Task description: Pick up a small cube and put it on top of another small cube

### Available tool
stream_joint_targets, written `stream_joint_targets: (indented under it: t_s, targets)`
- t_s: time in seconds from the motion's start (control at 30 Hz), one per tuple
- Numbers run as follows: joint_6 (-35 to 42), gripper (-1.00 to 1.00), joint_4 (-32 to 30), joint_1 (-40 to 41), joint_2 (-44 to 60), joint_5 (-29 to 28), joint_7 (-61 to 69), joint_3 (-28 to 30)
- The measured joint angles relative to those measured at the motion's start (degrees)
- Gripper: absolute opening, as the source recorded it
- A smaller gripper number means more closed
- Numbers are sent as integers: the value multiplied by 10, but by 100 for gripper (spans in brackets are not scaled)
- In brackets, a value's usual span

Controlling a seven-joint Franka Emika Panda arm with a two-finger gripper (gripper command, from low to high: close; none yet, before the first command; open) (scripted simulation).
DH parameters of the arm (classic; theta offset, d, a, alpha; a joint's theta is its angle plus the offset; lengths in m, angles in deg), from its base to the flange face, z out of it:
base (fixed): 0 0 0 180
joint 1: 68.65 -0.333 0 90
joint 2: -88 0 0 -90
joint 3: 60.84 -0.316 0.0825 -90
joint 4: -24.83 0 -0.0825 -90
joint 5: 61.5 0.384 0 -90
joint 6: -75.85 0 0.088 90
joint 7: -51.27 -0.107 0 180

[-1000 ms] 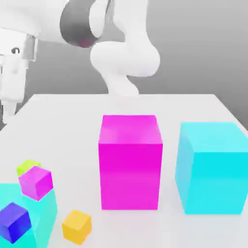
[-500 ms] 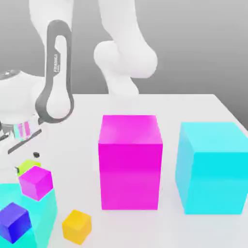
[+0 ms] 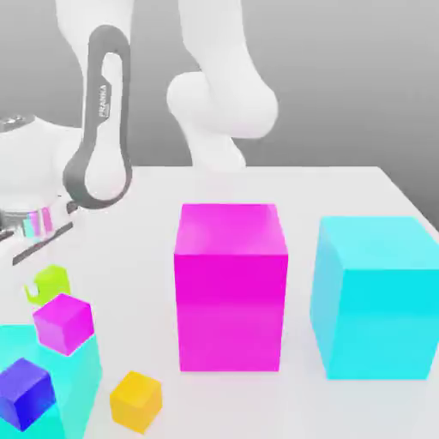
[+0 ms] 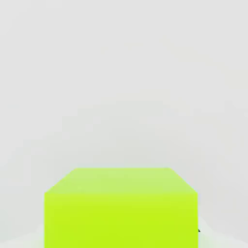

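Seven blocks stand on the white bench (image 3: 343,184). At the exterior view's left, the arm (image 3: 103,129) reaches down over the small lime-green cube (image 3: 49,283), and the jaws of its gripper (image 3: 36,287) are clenched on that cube; a white fingertip (image 3: 31,291) shows against the cube's side. The hand view presents the lime-green cube (image 4: 121,208) close up, against the pale bench (image 4: 121,72). Just in front of the held cube sits a small magenta cube (image 3: 63,322), resting on a cyan block (image 3: 81,369) that also carries a small dark-blue cube (image 3: 24,393). The small orange-yellow cube (image 3: 135,400) lies on the bench just beside that cyan block. A big magenta block (image 3: 230,287) occupies the centre, and a big cyan block (image 3: 375,296) stands at the exterior view's right.
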Motion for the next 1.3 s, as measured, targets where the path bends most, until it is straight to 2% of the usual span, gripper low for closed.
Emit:
stream_joint_targets:
  t_s: [0.13,0.37,0.73,0.97,1.03,1.1,1.3]
  targets:
    - [9,-100,31,-23,13,-12,100,-37]
    - [30,-100,77,-7,44,-105,291,-34]
    - [55,-100,147,24,93,-268,585,-18]
    - [114,-100,245,-18,120,-418,756,-33]
    - [144,-100,283,-56,120,-450,766,-47]
    - [173,-100,309,-96,113,-457,734,-67]
    - [227,-100,343,-177,88,-424,587,-120]
